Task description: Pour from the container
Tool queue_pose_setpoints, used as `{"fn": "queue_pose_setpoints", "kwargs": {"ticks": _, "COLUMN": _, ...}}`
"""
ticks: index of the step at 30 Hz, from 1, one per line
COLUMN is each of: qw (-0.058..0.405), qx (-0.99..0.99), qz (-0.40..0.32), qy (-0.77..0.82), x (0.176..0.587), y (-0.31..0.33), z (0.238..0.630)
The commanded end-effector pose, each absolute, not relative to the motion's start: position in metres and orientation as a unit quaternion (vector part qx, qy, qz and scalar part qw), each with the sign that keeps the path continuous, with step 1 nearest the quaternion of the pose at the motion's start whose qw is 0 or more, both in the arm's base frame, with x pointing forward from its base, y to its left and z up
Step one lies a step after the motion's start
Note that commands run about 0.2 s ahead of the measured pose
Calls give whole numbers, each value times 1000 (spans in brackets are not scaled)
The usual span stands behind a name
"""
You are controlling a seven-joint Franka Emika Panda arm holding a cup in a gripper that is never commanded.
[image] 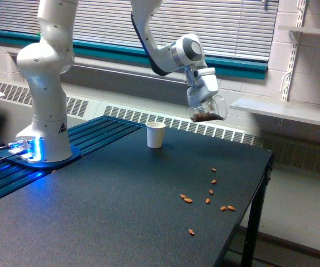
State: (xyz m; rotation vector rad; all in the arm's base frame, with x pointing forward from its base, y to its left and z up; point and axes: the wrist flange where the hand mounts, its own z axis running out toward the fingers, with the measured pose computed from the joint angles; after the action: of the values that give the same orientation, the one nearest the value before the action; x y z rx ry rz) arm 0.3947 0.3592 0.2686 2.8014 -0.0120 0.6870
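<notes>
Clamped around the container point(208, 109), the gripper point(202, 94) hangs in the air above the far part of the table point(93, 217), up and toward the exterior view's right of the white paper cup point(156, 134). Its white fingers close on the container's upper wall, so the cup is carried well clear of the tabletop.

That container is a clear plastic cup, see-through enough that the pale wall behind shows faintly through its wall. It sits tilted in the grip, and a dark brown heap of nuts point(206, 116) lies along its lower side. Whether any nuts are leaving the rim cannot be made out.

White paper cup stands upright on the dark tabletop, near the back edge, apart from the arm. Closer to the camera, loose almonds point(210, 196) lie scattered over the table toward the exterior view's right. On the exterior view's left the robot base point(44, 133) stands on a blue-lit plate.
</notes>
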Motion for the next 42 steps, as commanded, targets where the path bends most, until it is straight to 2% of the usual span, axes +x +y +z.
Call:
{"fn": "queue_pose_setpoints", "kwargs": {"ticks": 1, "qw": 133, "qx": 960, "qz": 245, "qy": -37, "x": 388, "y": 351, "z": 279}}
{"fn": "queue_pose_setpoints", "kwargs": {"ticks": 16, "qw": 154, "qx": 959, "qz": 238, "qy": -33, "x": 353, "y": 341, "z": 293}}
{"fn": "queue_pose_setpoints", "kwargs": {"ticks": 27, "qw": 142, "qx": 961, "qz": 235, "qy": -15, "x": 326, "y": 358, "z": 296}}
{"fn": "queue_pose_setpoints", "kwargs": {"ticks": 42, "qw": 155, "qx": 960, "qz": 229, "qy": -32, "x": 301, "y": 352, "z": 294}}
